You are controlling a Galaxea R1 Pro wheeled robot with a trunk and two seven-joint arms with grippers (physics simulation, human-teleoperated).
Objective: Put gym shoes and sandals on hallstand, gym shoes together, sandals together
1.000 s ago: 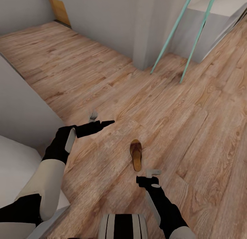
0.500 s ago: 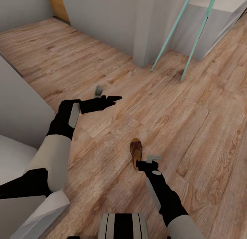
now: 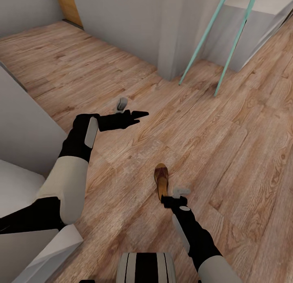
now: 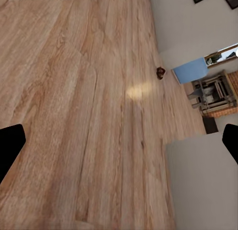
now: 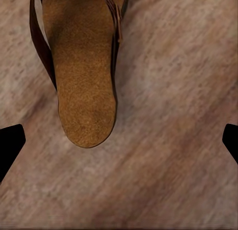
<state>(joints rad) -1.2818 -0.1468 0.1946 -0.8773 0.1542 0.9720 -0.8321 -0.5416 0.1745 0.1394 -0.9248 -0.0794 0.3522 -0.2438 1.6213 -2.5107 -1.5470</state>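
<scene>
One brown sandal (image 3: 161, 180) with a tan insole lies on the wood-plank corridor floor (image 3: 228, 153), just ahead of my base. My right gripper (image 3: 171, 201) hovers open just behind its heel. In the right wrist view the sandal's heel (image 5: 84, 71) sits ahead of the open right gripper (image 5: 119, 143) and a little to one side of the gap between its fingers. My left gripper (image 3: 140, 114) is stretched out over bare floor, open and holding nothing (image 4: 119, 145). A small dark reddish thing (image 4: 160, 72) lies far off on the floor; I cannot tell what it is. The gym shoes and the hallstand are out of view.
A grey wall corner (image 3: 171, 35) stands ahead, with two slanted teal poles (image 3: 228, 51) and a pale grey unit (image 3: 260, 27) to its right. A grey wall (image 3: 24, 124) and a white surface (image 3: 16, 185) close in at my left. An orange door (image 3: 71, 6) shows at the far back.
My left arm has swung up and forward over the floor. My right gripper has crept forward to the sandal's heel. The sandal has not moved.
</scene>
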